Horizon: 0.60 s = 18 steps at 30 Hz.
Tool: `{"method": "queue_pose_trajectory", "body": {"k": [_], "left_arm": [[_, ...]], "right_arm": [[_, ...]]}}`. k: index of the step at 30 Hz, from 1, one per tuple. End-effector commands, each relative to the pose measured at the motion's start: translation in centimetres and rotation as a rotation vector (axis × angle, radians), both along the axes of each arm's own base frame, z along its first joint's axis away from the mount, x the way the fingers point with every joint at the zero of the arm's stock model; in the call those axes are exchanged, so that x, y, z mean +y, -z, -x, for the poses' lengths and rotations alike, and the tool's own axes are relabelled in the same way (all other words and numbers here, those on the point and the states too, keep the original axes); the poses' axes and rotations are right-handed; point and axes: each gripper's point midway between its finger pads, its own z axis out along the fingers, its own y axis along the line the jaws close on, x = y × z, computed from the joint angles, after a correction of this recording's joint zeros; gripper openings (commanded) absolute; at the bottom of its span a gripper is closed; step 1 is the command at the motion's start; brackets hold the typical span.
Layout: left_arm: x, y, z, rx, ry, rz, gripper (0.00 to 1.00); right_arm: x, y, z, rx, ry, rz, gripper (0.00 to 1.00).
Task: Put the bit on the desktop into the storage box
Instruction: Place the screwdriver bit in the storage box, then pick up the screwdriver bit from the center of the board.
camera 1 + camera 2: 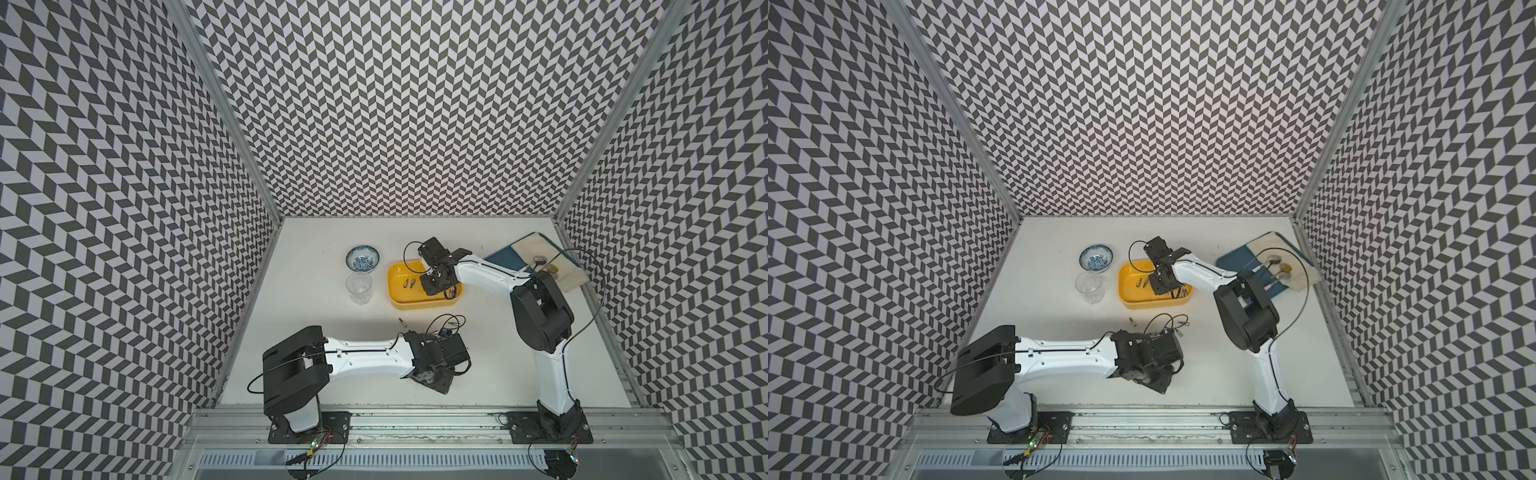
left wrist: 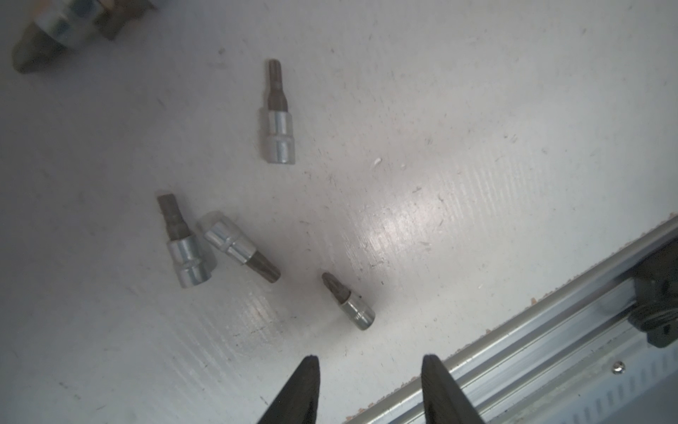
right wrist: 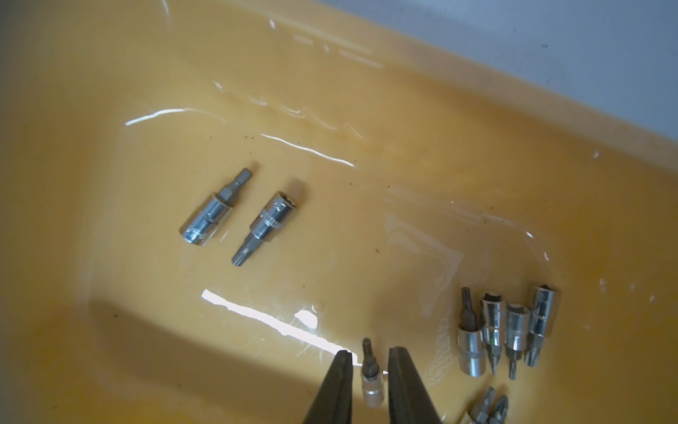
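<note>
The right fingers (image 3: 338,385) stand a little apart around a bit (image 3: 371,378), not holding it; it lies in the yellow storage box (image 3: 110,238) among other bits (image 3: 493,330); the left fingers (image 2: 301,392) are open, empty, over four bits (image 2: 280,134) on the table (image 2: 458,110).

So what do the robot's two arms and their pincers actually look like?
Both arms match: white shells on the long links, as on the left arm and right arm, with bulky black housings at the joints. Thin black cables loop beside each wrist. The left gripper and right gripper each end in two dark, tapered fingers.
</note>
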Motion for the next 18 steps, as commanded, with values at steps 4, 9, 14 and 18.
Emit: {"method": "queue_pose_trajectory", "body": {"k": [4, 9, 14, 18], "left_arm": [[-0.7, 0.5, -0.4, -0.017, 0.028, -0.036, 0.48], [-0.7, 1.0, -0.3, -0.01, 0.032, -0.05, 0.46], [-0.5, 1.6, -0.2, -0.001, 0.037, -0.063, 0.45], [-0.5, 2.4, -0.1, 0.006, 0.039, -0.076, 0.44]], "right_arm": [[0.4, -1.7, -0.6, -0.041, -0.006, -0.02, 0.31], [0.2, -2.0, -0.6, -0.047, -0.005, -0.02, 0.32], [0.2, -2.2, -0.4, -0.047, -0.008, -0.021, 0.32], [0.2, -2.5, -0.4, -0.049, -0.009, -0.024, 0.32]]}}
